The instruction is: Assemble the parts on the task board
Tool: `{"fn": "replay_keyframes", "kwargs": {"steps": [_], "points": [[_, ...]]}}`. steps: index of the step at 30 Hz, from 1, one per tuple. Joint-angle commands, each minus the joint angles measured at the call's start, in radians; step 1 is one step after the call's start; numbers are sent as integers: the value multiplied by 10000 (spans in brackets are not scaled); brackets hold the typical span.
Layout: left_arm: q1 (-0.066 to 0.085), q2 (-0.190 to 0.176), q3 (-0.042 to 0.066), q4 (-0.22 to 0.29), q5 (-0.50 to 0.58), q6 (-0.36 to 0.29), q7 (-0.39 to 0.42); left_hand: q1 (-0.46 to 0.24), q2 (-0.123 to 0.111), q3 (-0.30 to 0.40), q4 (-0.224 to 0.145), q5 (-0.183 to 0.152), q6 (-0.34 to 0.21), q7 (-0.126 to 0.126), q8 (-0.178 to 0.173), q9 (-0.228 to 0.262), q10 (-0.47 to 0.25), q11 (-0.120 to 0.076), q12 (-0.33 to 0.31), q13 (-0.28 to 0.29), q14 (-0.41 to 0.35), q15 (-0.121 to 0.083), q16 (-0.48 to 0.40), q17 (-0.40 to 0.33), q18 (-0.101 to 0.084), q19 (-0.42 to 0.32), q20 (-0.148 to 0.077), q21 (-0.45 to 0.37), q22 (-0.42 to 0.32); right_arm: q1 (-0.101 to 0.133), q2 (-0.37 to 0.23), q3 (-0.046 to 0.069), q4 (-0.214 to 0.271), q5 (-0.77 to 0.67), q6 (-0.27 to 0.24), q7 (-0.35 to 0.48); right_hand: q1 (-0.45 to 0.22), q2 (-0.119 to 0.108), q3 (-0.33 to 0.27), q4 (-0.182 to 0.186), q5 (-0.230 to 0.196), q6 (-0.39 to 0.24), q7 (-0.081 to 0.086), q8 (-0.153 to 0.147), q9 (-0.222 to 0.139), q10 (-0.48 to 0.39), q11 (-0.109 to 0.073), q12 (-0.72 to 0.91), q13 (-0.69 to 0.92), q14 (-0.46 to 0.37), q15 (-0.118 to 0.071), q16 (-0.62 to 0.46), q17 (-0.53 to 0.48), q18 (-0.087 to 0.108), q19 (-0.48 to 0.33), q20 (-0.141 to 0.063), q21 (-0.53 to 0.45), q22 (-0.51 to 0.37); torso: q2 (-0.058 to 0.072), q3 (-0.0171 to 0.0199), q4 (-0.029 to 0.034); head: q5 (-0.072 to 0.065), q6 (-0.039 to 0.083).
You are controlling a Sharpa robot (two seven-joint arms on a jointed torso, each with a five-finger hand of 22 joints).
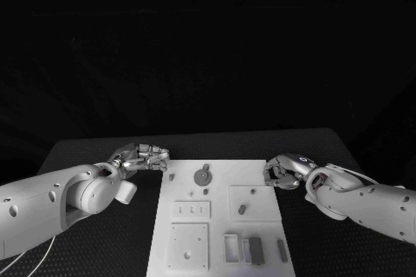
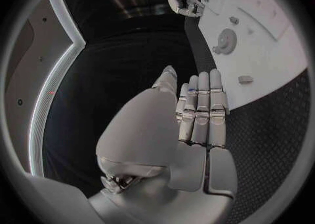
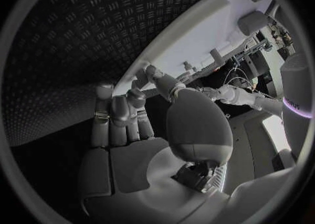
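While both flank the task board (image 1: 221,217), left hand (image 1: 145,157) flat-fingered, right hand (image 1: 284,172) curled

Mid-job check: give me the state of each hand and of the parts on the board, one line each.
Left robot hand: beside the board's left far corner, fingers straight and together, holding nothing.
Right robot hand: at the board's right edge, fingers curled, nothing seen in it.
Task board: flat on the table.
Round part: lying on the board.
Grey blocks: near end, lying side by side.

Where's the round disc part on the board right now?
In the head view the round disc part lies near the far edge of the task board, left of centre, closer to the left hand than the right hand.
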Motion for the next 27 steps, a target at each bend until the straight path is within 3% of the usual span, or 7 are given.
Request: {"fn": "replay_keyframes", "kwargs": {"steps": [1,6,13,20,27], "points": [[1,5,7,23,-27,153,96,-27,69,-22,4,-23,-37,63,6,-15,16,55,-29,15,30,13,-41,12,119,12,29,-68,15,-18,28,0,-17,2,-80,125,-8,121,-5,-77,23,90,17,56,18,16,-62,49,-14,39,-54,63,7,159,59,-21,66,175,-1,4,-4,-1,1],[1,7,7,23,-27,155,71,-29,74,-21,5,-22,-38,63,6,-16,16,55,-31,15,31,14,-43,15,119,14,29,-69,17,-21,47,1,-27,20,-211,148,-45,309,-1,-102,22,218,-25,116,65,70,-104,43,-28,90,-84,74,44,159,77,-32,74,175,1,3,-8,-6,0],[1,34,7,10,-458,447,7,-127,268,41,8,-27,278,-77,176,47,308,-76,90,107,261,-70,2,139,156,196,-39,4,102,-19,71,5,-46,8,-384,182,2,1043,11,-515,24,727,-230,350,237,217,-296,0,-69,276,-220,124,232,159,100,-65,117,186,-6,0,0,-6,-1],[5,76,9,-8,-864,560,-120,-248,476,107,8,-32,754,-293,382,115,714,-272,233,233,630,-240,113,340,179,458,-196,148,269,19,99,111,119,-6,-413,76,58,1238,2,-675,25,930,-308,447,313,334,-370,2,-73,428,-275,163,397,159,150,-97,143,178,-14,-17,-12,-3,22],[12,231,15,66,-1534,582,-882,-506,515,44,22,-37,1118,-437,446,106,1076,-427,316,386,958,-408,216,649,151,714,-370,344,535,692,337,134,541,-398,-121,-334,110,1243,-1,-696,26,956,-314,462,331,376,-380,2,-74,490,-290,178,460,159,172,-121,150,174,-25,-32,-29,-19,110]]}}
